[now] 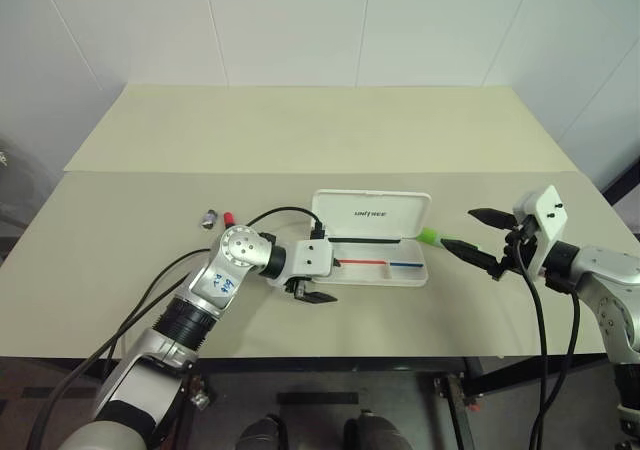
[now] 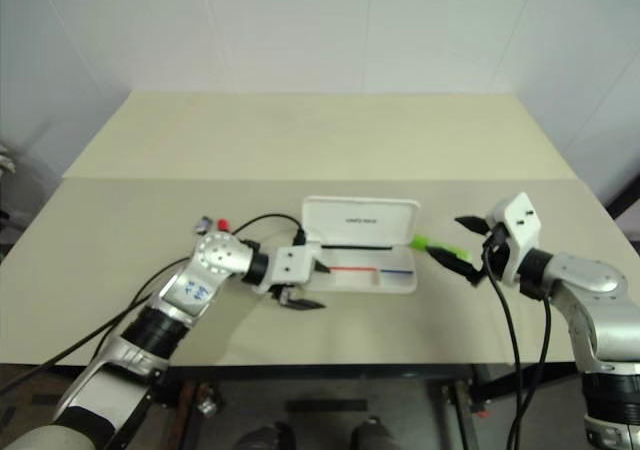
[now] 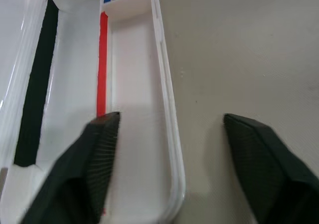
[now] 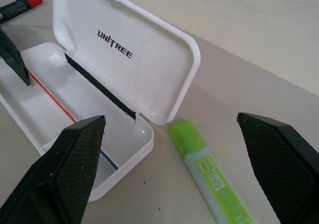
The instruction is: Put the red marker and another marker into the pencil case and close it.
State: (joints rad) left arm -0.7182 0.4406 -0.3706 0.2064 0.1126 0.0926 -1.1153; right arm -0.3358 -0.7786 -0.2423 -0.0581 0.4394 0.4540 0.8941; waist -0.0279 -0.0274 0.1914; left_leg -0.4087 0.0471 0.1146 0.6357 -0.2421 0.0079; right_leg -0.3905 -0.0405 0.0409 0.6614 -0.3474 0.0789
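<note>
The left gripper [image 1: 312, 292] stood open at the near left end of the pencil case [image 1: 372, 232], empty. The right gripper [image 1: 478, 232] was spread wide, the lime-green marker [image 4: 212, 173] lying between its fingers, seemingly untouched. The white case lay open. The red marker [image 1: 221, 217] rested well left on the beige table [image 1: 300, 130].

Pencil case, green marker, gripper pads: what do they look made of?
Pencil case: looks like hard white plastic, semi-gloss; thin moulded walls, rounded corners, printed lettering on the open lid.
Green marker: probably plastic, translucent lime body with a paler printed label.
Right gripper fingers: black with a fine cross-hatched face; rubber or textured plastic, can't tell which.
Table: matte beige, material unclear.
</note>
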